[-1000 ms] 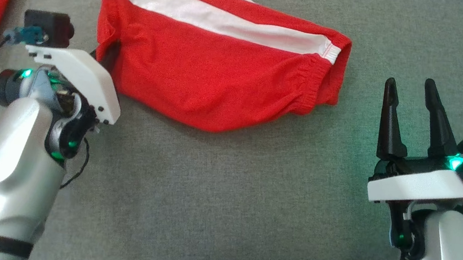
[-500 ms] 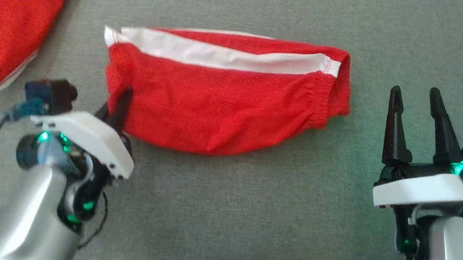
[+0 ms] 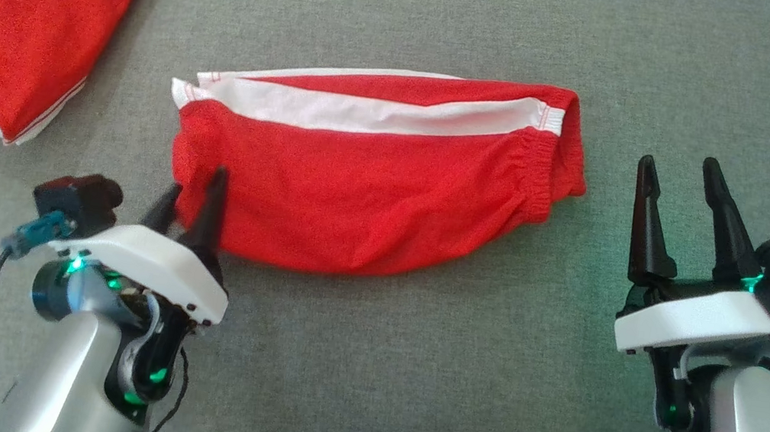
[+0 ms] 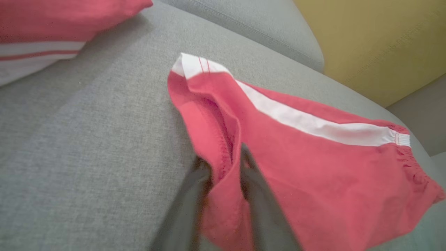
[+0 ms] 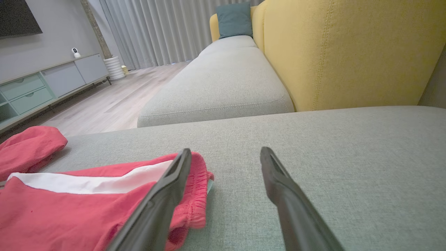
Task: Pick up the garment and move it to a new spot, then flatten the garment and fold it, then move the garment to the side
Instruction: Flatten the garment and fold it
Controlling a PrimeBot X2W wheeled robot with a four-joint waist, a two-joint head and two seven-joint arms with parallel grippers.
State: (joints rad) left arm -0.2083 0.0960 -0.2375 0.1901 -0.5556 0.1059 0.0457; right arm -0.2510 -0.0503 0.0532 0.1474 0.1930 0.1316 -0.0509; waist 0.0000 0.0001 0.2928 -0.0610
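At ten o'clock a second red garment (image 3: 23, 12) crowds the grey sofa cushion (image 3: 406, 374); at seven the left gripper (image 3: 195, 182) stands partly parted, the left hem of the folded red shorts (image 3: 373, 191), lying dead centre, loose between its fingers (image 3: 209, 215). That hem could snag a finger and drag the fold open. At four the right gripper (image 3: 677, 163) gapes wide and empty; bare cushion runs twelve to three, its front edge close at six.

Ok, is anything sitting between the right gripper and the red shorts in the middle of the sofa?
Nothing visible. Bare grey cushion lies between the open right gripper and the waistband end of the red shorts, which it isn't touching. The second red garment lies far off on the left.
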